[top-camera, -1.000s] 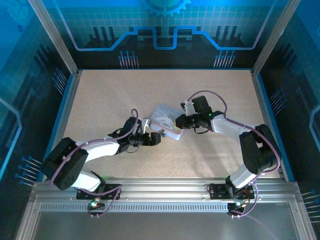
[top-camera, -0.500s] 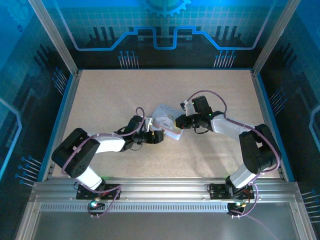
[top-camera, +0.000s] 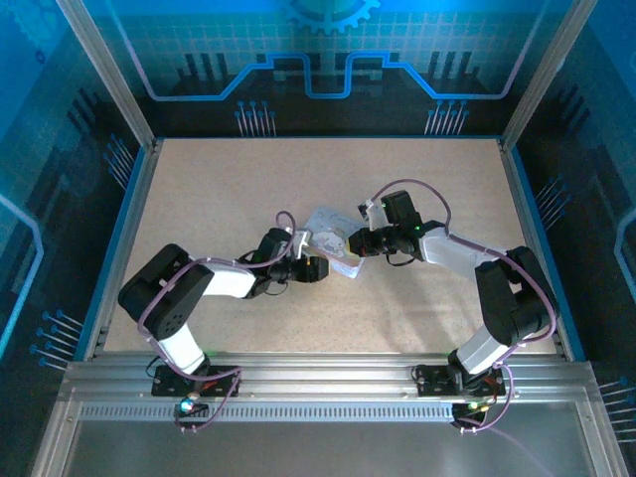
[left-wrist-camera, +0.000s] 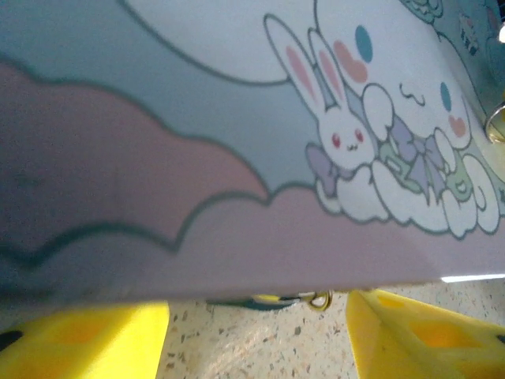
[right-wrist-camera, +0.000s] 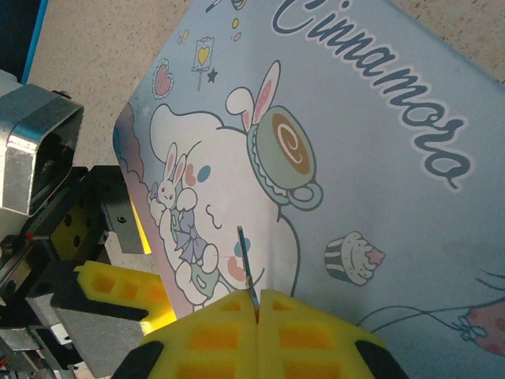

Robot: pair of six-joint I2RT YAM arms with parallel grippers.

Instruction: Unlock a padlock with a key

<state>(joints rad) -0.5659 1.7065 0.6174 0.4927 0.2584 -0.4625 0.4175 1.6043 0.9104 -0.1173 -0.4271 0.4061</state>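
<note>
Got key (right-wrist-camera: 246,264) pinched in R gripper (right-wrist-camera: 256,304), pointing across tin (right-wrist-camera: 355,158) twd L gripper (left-wrist-camera: 256,335) spread astride it; can't spot padlock, prob. underneath.

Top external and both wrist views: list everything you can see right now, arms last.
tin box: one, pale blue-lilac with cartoon print, mid-table between the two grippers.
key: one, thin and silvery, pinched upright in front of the tin's printed face.
small metal ring: one, brassy, just below the tin's near edge.
table: one, speckled beige.
left gripper: one, yellow pads, jaws apart at the tin's near-left edge.
right gripper: one, yellow pads, shut on the key.
</note>
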